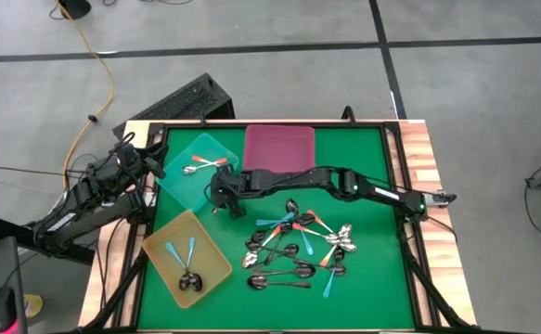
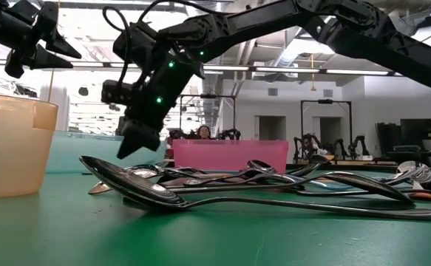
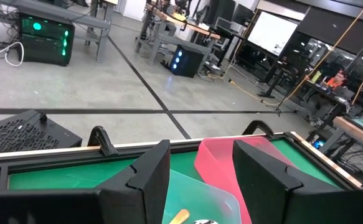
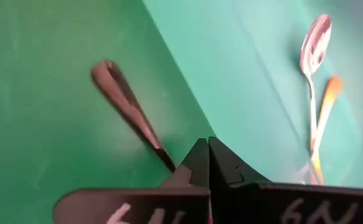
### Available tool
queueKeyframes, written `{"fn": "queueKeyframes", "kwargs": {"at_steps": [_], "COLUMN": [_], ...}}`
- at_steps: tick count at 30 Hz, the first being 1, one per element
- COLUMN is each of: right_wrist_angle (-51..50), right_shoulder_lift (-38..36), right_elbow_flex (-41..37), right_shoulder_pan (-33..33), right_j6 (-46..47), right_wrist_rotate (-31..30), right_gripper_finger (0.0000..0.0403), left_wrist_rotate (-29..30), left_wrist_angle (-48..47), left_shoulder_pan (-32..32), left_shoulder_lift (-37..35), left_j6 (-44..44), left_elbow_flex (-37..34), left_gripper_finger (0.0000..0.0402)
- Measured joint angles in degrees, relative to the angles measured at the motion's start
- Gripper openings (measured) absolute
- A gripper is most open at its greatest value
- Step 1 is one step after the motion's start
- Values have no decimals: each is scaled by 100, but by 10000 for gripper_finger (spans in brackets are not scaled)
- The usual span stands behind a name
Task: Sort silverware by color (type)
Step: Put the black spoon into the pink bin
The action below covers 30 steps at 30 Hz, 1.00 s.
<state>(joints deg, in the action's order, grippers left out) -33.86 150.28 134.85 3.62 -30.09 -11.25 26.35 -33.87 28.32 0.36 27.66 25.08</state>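
R gripper (image 1: 222, 197) sits left of centre in the high view, just beside the teal tray's (image 1: 179, 178) lower-right edge, arm stretched across from the right side. Wrist view: its fingers (image 4: 207, 163) are pressed together, tips meeting, w/ a dark spoon handle (image 4: 128, 102) running from the tips out over the green mat (image 1: 372, 204); whether the handle is actually pinched can't be told. Same view, right side: an orange-handled spoon (image 4: 318, 118) lies inside the teal tray.

L gripper (image 1: 149, 160) is off the table's upper-left corner, raised, waiting; fingers part open, nothing seen in them.

Spoon pile (image 1: 298, 249) lies lower centre-right of the high view: black, blue & orange handles mixed, overlapping. Low view puts the pile (image 2: 259, 185) across the foreground, black spoons nearest.

Yellow tray (image 1: 163, 243), lower left of the high view, holds two blue-handled spoons (image 1: 185, 252). Pink tray (image 1: 279, 147), top centre, shows no spoons. Teal tray sits between them, upper left.

A person (image 2: 202, 132) is seated far back in the room, low view centre.
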Motion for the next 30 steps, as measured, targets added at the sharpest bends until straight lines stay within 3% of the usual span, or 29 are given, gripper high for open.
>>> {"fn": "queueKeyframes", "kwargs": {"at_steps": [30], "right_wrist_angle": [-298], "right_shoulder_lift": [2], "right_elbow_flex": [-129], "right_shoulder_pan": [110], "right_j6": [766], "right_wrist_rotate": [236], "right_gripper_finger": [3], "left_wrist_rotate": [-45], "left_wrist_angle": [-13], "left_shoulder_pan": [2], "left_shoulder_lift": [1], "left_j6": [24], "left_elbow_flex": [0], "left_gripper_finger": [158]}}
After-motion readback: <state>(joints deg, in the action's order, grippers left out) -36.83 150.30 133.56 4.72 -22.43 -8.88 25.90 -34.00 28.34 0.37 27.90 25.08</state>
